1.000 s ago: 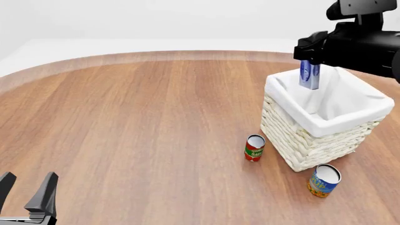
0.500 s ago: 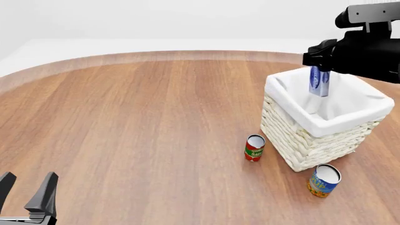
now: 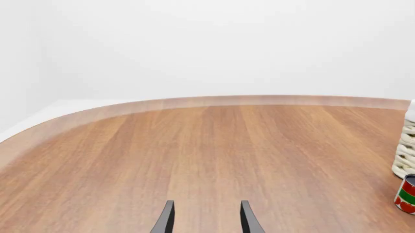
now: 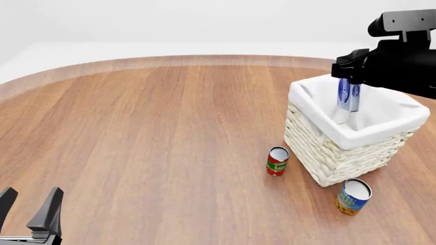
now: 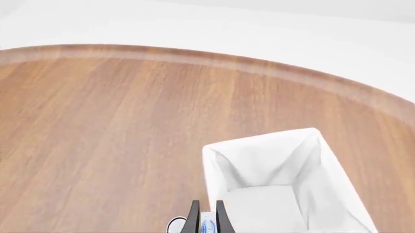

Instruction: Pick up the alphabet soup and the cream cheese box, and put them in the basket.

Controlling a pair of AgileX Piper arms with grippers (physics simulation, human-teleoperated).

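Note:
The basket (image 4: pixel 338 153) stands at the right of the table, woven, with a white lining; it also shows in the right wrist view (image 5: pixel 259 160). My right gripper (image 4: pixel 348 84) is shut on the cream cheese box (image 4: pixel 348 95), which hangs upright over the basket's opening. In the right wrist view the box (image 5: pixel 208 226) shows between the fingers. The alphabet soup (image 4: pixel 353 196) stands on the table in front of the basket. My left gripper (image 4: pixel 28 204) is open and empty at the near left corner; its fingers (image 3: pixel 166 218) show over bare table.
A narrow red-and-green can (image 4: pixel 276 161) stands just left of the basket's near corner; its edge shows in the left wrist view (image 3: pixel 407 194). The round wooden table (image 4: pixel 150 132) stretches wide to the left and back.
My right gripper has carried the cream cheese box rightward and lower, from above the basket's back-left rim to over its opening. The left arm has not moved.

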